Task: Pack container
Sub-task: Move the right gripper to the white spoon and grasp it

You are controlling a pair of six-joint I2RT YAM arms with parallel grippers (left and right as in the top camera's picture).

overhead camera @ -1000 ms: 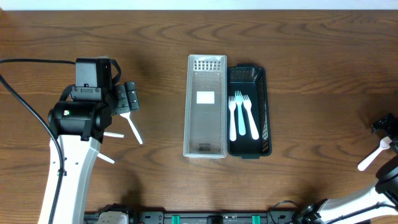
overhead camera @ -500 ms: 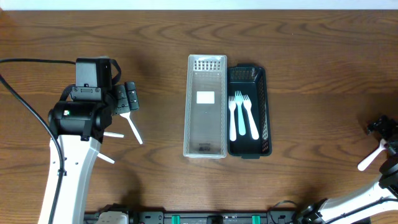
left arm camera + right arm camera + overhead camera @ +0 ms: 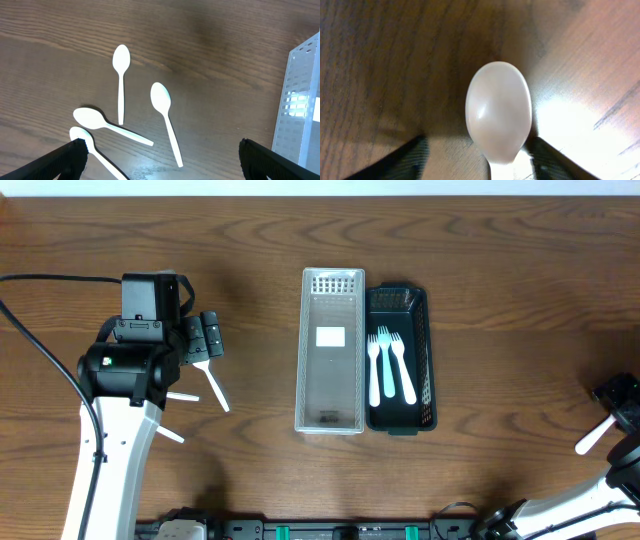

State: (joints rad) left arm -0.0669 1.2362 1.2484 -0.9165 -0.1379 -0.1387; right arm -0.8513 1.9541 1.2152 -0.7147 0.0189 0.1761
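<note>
A clear container [image 3: 331, 350] and a black container [image 3: 425, 360] stand side by side at the table's centre. The black one holds three light forks [image 3: 385, 368]. My left gripper [image 3: 207, 340] is open and empty above several white spoons [image 3: 120, 80] lying loose on the wood. One spoon [image 3: 212, 385] shows just below it in the overhead view. My right gripper [image 3: 618, 395] is at the far right edge, low over another white spoon [image 3: 595, 438]. In the right wrist view its open fingers [image 3: 477, 157] straddle that spoon's bowl [image 3: 498, 117].
The clear container's perforated end wall [image 3: 300, 100] shows at the right of the left wrist view. The left arm's body [image 3: 125, 370] and cable cover the table's left side. Bare wood lies between the containers and the right gripper.
My right gripper has moved a little lower, closer to the spoon at the right edge. The left arm and the spoons beneath it have not moved.
</note>
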